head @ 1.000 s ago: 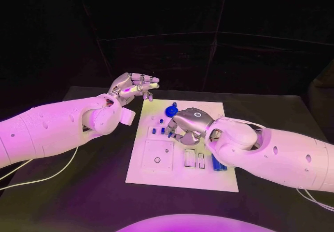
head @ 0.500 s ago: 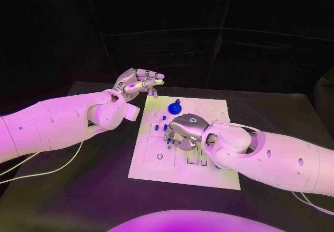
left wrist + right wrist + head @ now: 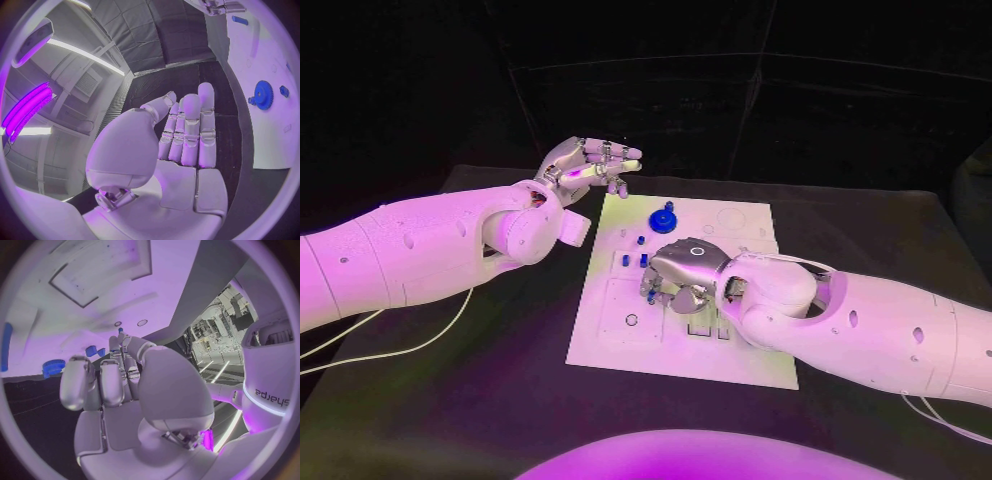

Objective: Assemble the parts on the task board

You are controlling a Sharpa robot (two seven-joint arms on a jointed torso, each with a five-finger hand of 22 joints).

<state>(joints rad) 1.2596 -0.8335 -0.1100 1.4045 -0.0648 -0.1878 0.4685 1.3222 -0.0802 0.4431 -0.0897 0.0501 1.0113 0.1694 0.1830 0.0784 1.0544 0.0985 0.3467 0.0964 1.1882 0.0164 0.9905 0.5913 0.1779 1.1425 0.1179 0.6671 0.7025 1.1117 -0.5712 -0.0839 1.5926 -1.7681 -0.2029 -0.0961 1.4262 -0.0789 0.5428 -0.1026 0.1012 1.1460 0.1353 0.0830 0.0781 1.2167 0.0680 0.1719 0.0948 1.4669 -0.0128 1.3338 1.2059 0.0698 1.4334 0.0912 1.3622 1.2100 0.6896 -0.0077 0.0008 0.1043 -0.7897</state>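
The desk is big, black and flat, w/ lots of bare room at 6, 8 and 4 o'clock of the board.

The board is a white plate in the middle of the desk, long side running 12 to 6. It looks stiff and flat, prob. won't slide much. Its edges are near, so small parts could roll off onto the black desk and be hard to spot.

The right hand sits low over the board's middle, palm down, fingers curled toward the slots. It looks like it holds a small blue part between the fingertips.

The left hand is up in the air past the board's 11 o'clock corner, well apart from it. Its fingers are bent in a bit and nothing shows in them, so it looks let go and free.

The gear is a round blue piece w/ teeth, at 12 o'clock of the right hand. Prob. hard, light plastic. Best to pinch it by the rim or the middle knob.

The small blue parts stand at 9 to 10 o'clock of the right hand, just beside it. Tiny, light, maybe slippery. Pinch them from the sides, slow. Room there is tight, so the hand could bump them.
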